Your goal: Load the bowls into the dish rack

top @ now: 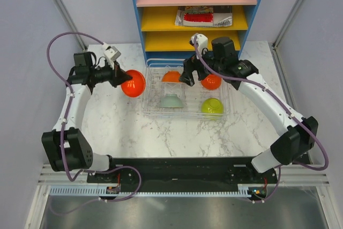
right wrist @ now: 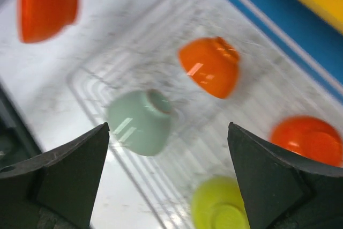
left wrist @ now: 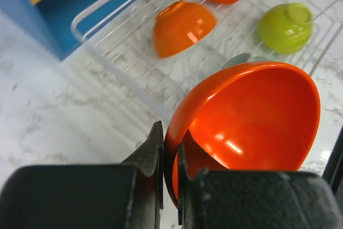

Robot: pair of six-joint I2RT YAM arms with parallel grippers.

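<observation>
My left gripper (top: 119, 76) (left wrist: 170, 138) is shut on the rim of a red bowl (top: 133, 83) (left wrist: 252, 122), held on its side just left of the dish rack (top: 185, 114) (left wrist: 107, 30). Upside down in the rack lie an orange bowl (top: 171, 76) (right wrist: 210, 66), a red-orange bowl (top: 211, 82) (right wrist: 306, 139), a mint bowl (top: 171, 101) (right wrist: 140, 122) and a lime green bowl (top: 212, 106) (right wrist: 220, 205). My right gripper (top: 188, 79) (right wrist: 167, 127) hangs open above the rack's back middle with nothing between its fingers.
A blue shelf unit (top: 198, 36) with pink and yellow shelves stands right behind the rack, with books and a small brown box on it. The rack sits on a white marble table (top: 118, 127). Grey walls close in both sides.
</observation>
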